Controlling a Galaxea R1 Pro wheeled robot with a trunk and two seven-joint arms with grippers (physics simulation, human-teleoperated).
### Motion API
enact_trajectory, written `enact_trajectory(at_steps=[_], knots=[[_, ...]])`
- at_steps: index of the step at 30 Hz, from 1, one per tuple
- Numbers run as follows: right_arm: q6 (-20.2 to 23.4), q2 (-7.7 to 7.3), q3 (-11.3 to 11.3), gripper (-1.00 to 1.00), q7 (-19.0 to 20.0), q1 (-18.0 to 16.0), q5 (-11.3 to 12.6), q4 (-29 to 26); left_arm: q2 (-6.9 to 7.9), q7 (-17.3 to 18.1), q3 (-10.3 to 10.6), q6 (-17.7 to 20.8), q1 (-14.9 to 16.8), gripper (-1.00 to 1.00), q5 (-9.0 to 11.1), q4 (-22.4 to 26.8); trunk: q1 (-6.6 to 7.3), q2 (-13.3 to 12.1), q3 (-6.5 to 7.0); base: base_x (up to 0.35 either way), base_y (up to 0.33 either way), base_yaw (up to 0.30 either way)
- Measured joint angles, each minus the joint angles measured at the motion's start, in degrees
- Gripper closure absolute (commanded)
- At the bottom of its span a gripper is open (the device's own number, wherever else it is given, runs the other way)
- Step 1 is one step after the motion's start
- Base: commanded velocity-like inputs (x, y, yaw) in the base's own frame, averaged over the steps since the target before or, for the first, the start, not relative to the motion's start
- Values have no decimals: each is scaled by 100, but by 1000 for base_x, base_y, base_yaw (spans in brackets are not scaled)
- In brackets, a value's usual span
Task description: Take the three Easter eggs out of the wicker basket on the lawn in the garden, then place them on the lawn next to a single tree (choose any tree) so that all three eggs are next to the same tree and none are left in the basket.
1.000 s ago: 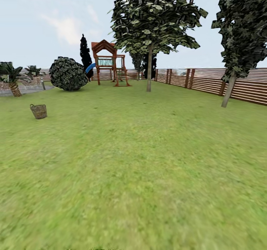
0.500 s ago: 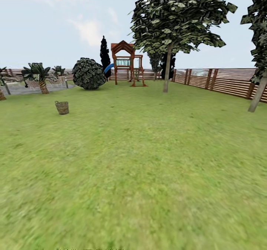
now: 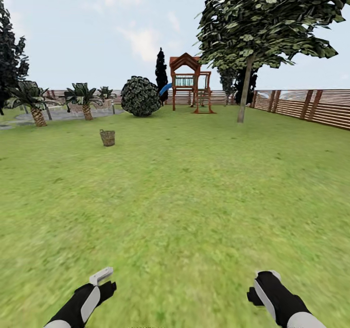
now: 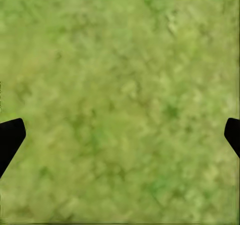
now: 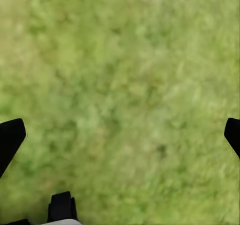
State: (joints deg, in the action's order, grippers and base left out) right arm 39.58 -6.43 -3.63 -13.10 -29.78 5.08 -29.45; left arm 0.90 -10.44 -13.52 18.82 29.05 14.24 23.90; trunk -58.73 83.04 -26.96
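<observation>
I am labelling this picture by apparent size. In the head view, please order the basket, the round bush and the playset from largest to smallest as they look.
1. Playset, the tallest.
2. Round bush, a little smaller.
3. Basket, by far the smallest.

This is apparent size only: the basket stands nearer the camera, the other two far back.

Playset: I see it far off, wooden, blue slide.
Round bush: just left of it.
Palms: far left.
Fence: right side.
</observation>
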Motion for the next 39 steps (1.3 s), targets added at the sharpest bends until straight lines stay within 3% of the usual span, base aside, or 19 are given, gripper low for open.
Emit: enact_trajectory(at_steps=[2, 7, 13, 15, 16, 19, 39], knots=[[66, -2, 2, -100, -1, -16, 22, -48, -30, 27, 17, 190, 58, -100, -18, -73, 0, 0, -4, 0, 0, 300], [723, 14, 5, -100, 5, -26, 45, -293, -118, 35, 152, 466, 94, -100, -32, -118, 0, 0, -8, 0, 0, 300], [826, 28, -19, -100, -3, -26, 37, -359, -71, 171, 172, 504, 98, -100, -27, -81, 2, 0, -8, 71, 5, 300], [815, 35, -34, -100, -2, -26, 34, -358, 61, 275, 155, 515, 99, -100, -28, -62, 3, 0, -8, 288, 5, 300], [805, 41, -41, -100, -1, -26, 34, -350, 276, 435, 147, 544, 99, -100, -24, -47, 3, 0, -8, 314, 2, 264], [770, 39, -25, -100, 5, -25, 36, -338, 448, 678, 164, 641, 99, -100, -12, -39, 3, 0, -8, 324, 1, 99], [514, -1, -40, -100, -33, -25, -8, -262, 400, 742, 201, 667, 100, -100, -25, -57, 3, 0, -9, 329, -35, 4]])
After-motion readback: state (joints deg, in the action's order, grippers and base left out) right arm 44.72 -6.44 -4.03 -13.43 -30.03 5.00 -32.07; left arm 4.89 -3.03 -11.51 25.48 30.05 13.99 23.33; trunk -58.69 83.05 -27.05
